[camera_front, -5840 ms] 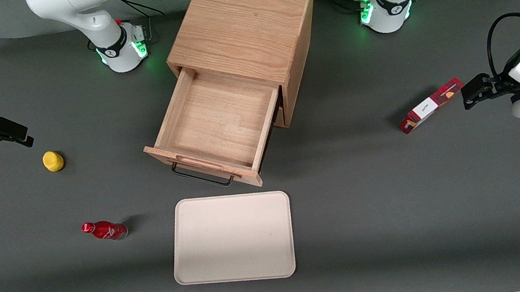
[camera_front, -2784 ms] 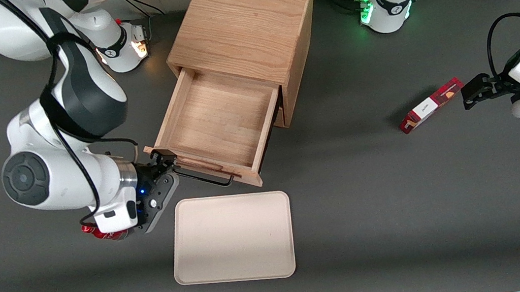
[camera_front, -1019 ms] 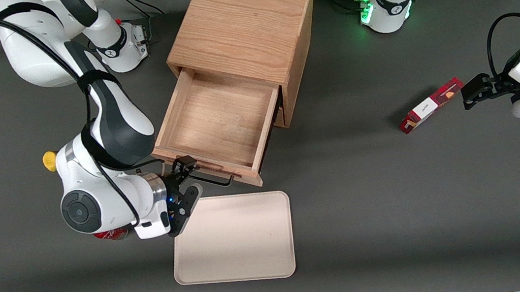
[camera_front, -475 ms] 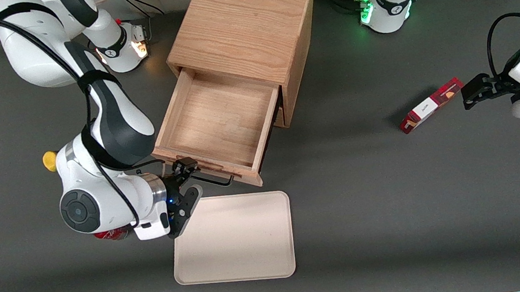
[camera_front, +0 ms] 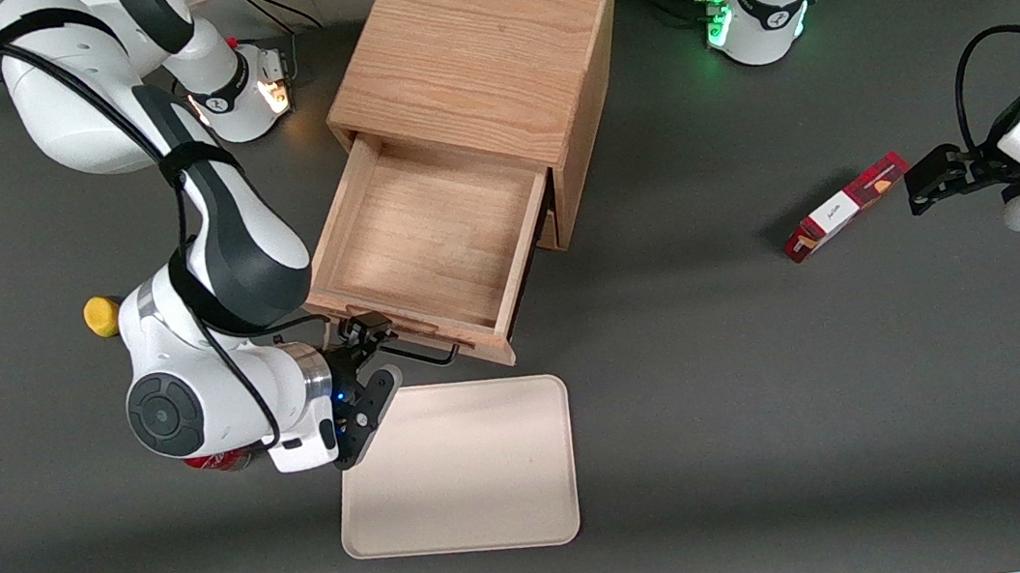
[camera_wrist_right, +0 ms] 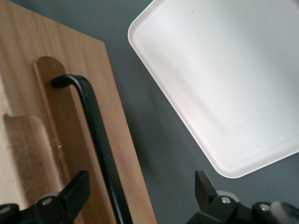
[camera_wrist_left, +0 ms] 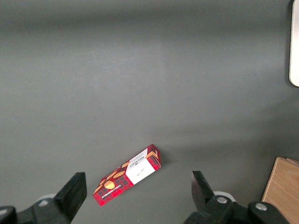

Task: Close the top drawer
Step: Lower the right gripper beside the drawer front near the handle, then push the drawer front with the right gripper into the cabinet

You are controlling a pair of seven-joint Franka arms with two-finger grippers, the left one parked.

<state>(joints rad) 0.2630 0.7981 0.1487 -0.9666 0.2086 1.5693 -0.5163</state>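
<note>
Grey tabletop (camera_front: 778,409) carries a wooden cabinet (camera_front: 481,47) whose top drawer (camera_front: 426,238) juts out fully, toward the tray (camera_front: 459,468). Its hand (camera_front: 372,347), fingers spread, sits at the black handle (camera_wrist_right: 96,140), placed to push the front inward.

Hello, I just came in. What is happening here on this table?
The right arm's gripper is at the front panel of the top drawer, the upper light oak drawer of the boxy wooden cabinet. The drawer stands pulled far out and is empty. The gripper's fingers are open, beside the drawer's black wire handle, not clamped on it. A flat beige tray lies on the grey table, nearer the front camera. The drawer is not yet closed.
</note>
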